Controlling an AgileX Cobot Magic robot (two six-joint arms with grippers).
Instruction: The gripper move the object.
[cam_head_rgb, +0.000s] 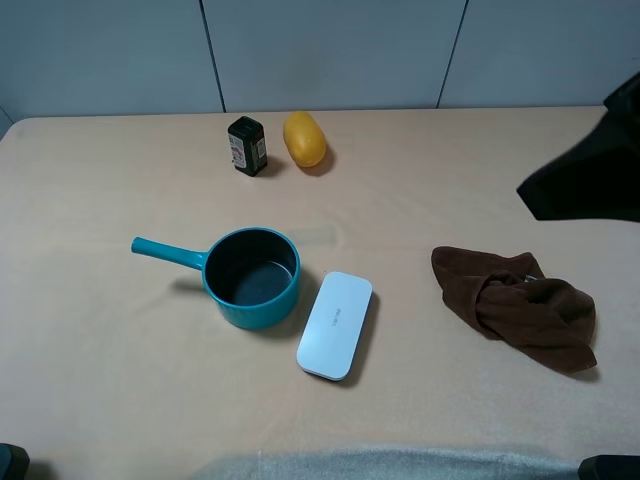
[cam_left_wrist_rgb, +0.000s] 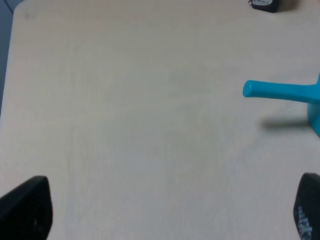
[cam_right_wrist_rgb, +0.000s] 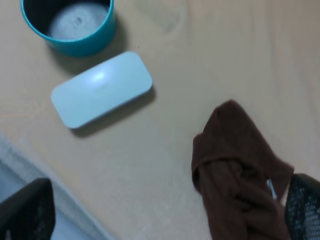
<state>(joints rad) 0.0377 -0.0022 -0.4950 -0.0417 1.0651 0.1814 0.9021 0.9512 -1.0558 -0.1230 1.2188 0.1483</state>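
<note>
The small teal saucepan (cam_head_rgb: 250, 277) stands upright on the tan table (cam_head_rgb: 120, 380), left of centre, dark inside, its straight handle (cam_head_rgb: 168, 252) pointing left. In the left wrist view only the handle (cam_left_wrist_rgb: 280, 91) and a sliver of the pan's body show. My left gripper (cam_left_wrist_rgb: 167, 215) is open and empty, its black fingers (cam_left_wrist_rgb: 25, 210) wide apart over bare table, well short of the handle. My right gripper (cam_right_wrist_rgb: 165, 215) is open and empty, above the table at the far right; the pan (cam_right_wrist_rgb: 70, 25) lies far from it.
A flat white rounded case (cam_head_rgb: 336, 324) lies just right of the pan. A crumpled brown cloth (cam_head_rgb: 515, 305) lies at the right. A black bottle (cam_head_rgb: 247, 146) and a yellow object (cam_head_rgb: 304, 138) stand at the back. A dark arm part (cam_head_rgb: 590, 170) hangs over the right edge.
</note>
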